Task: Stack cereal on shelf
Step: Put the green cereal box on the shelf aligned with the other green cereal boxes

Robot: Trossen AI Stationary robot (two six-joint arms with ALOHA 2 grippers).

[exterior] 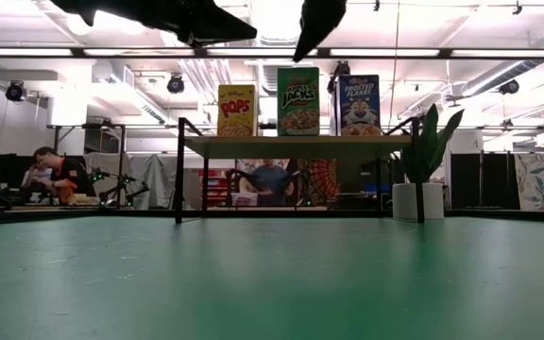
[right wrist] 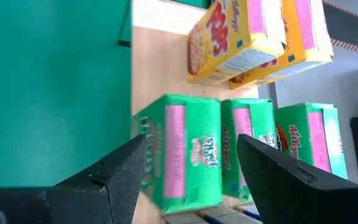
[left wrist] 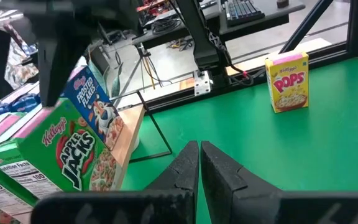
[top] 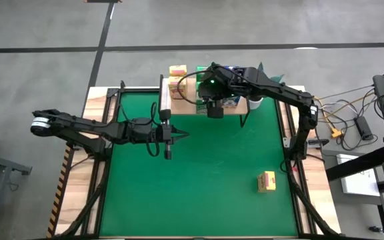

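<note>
The shelf (exterior: 291, 144) stands at the table's far edge. Yellow (exterior: 237, 110), green (exterior: 297, 101) and blue (exterior: 359, 105) cereal boxes stand upright on its plank, with more rows behind them (right wrist: 250, 143). My right gripper (right wrist: 191, 140) hovers open just above the front green box (right wrist: 188, 152), a finger over each side, apart from it. Another yellow box (top: 266, 181) stands alone on the green mat, near right. My left gripper (top: 167, 143) hangs shut over the middle of the mat, holding nothing.
A potted spiky plant (exterior: 425, 156) stands at the shelf's right end. Black frame rails (top: 292, 153) run along the mat's sides. People sit in the room beyond the table (exterior: 50, 175). Open green mat (top: 205, 193) lies in front of the shelf.
</note>
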